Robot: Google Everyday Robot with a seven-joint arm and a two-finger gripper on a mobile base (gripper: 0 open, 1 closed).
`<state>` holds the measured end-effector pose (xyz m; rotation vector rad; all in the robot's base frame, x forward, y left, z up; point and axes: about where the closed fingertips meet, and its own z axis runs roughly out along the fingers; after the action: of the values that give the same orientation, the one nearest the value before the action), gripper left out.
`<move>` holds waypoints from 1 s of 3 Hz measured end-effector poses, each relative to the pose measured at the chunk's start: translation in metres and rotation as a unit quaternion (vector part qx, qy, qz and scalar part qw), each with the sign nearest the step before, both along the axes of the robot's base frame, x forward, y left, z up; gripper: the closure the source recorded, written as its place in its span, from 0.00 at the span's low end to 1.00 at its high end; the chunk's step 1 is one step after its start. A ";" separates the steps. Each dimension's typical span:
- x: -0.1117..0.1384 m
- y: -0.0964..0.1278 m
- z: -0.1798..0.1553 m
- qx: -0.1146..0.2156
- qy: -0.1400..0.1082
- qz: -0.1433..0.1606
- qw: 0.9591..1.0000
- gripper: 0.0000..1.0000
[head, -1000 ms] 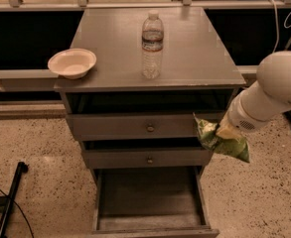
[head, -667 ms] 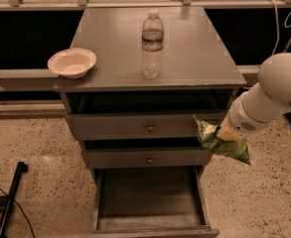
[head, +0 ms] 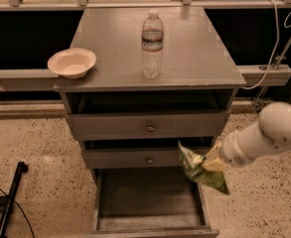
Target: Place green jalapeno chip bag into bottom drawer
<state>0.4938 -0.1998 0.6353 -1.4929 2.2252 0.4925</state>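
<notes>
The green jalapeno chip bag (head: 202, 171) hangs crumpled from my gripper (head: 210, 163), which is shut on its top. The bag is in the air over the right edge of the bottom drawer (head: 150, 197). That drawer is pulled out and open, with a flat grey floor that shows nothing on it. My white arm (head: 269, 133) comes in from the right.
Two shallower drawers with brass knobs (head: 149, 128) sit above, slightly pulled out. On the cabinet top (head: 194, 48) stand a water bottle (head: 152, 44) and a pale bowl (head: 72, 62) at the left edge. A black stand leg (head: 11, 197) lies on the floor at left.
My arm and the bag have moved down and to the left, closer to the open bottom drawer. Bottle, bowl and drawers have not moved.
</notes>
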 end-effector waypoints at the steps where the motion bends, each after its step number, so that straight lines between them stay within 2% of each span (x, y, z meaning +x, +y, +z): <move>1: -0.015 0.029 -0.093 0.076 0.017 -0.017 0.997 1.00; 2: -0.018 0.053 -0.154 0.127 0.034 -0.039 0.991 1.00; 3: -0.024 0.072 -0.201 0.151 0.048 -0.042 0.987 1.00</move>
<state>0.4700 -0.1279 0.4342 -1.2382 2.1571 0.8469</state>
